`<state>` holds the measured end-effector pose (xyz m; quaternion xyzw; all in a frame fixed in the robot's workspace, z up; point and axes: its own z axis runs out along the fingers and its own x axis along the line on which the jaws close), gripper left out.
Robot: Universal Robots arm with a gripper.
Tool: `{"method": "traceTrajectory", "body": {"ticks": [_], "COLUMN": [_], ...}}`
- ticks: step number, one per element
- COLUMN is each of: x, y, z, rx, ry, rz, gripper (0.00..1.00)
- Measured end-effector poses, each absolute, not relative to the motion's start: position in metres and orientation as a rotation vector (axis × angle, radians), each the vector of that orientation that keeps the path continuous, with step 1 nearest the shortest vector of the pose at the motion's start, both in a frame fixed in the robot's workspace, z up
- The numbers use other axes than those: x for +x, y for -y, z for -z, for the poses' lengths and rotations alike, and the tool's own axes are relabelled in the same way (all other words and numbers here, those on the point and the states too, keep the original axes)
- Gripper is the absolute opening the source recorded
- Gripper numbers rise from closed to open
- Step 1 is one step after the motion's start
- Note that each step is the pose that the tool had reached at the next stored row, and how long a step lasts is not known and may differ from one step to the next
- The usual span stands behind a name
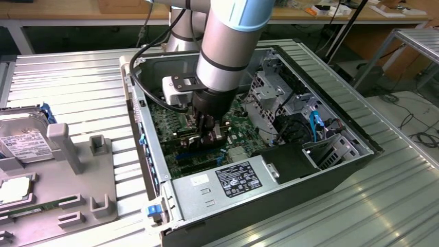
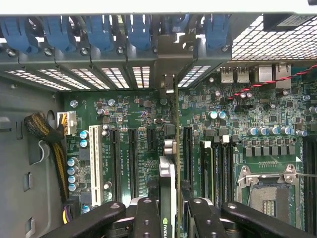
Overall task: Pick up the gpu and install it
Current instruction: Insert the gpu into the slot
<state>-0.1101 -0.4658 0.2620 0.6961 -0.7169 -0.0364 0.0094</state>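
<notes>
- One arm reaches down into the open computer case (image 1: 288, 170) in the exterior view, and we see its tool (image 1: 207, 135) low over the green motherboard (image 1: 164, 121), closed on the gpu (image 1: 205, 138), which stands on edge between the fingers.
- We also see the case lying on its side on a ribbed metal worktop (image 1: 75, 82), with the silver power supply (image 1: 226, 180) at the case's near end and a grey holder rack (image 1: 89, 170) and a hard drive (image 1: 24, 141) toward the exterior view's left.
- From the wrist view, we look along the gpu (image 2: 168, 198), seen edge-on as a thin upright card gripped between the two black fingers (image 2: 146, 218).
- We see it standing over the motherboard (image 2: 138, 129) between long black expansion slots (image 2: 132, 153), its far end reaching toward the rear slot openings with their blue clips (image 2: 99, 32).
- We cannot tell whether its lower edge is seated in a slot.
</notes>
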Motion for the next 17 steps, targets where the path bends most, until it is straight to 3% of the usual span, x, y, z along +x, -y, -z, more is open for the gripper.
{"method": "traceTrajectory", "body": {"ticks": [17], "x": [-0.1103], "y": [0.4658], "z": [-0.2656], "rx": [2.18], "ry": [2.231], "rz": [0.114], "gripper": [0.27]}}
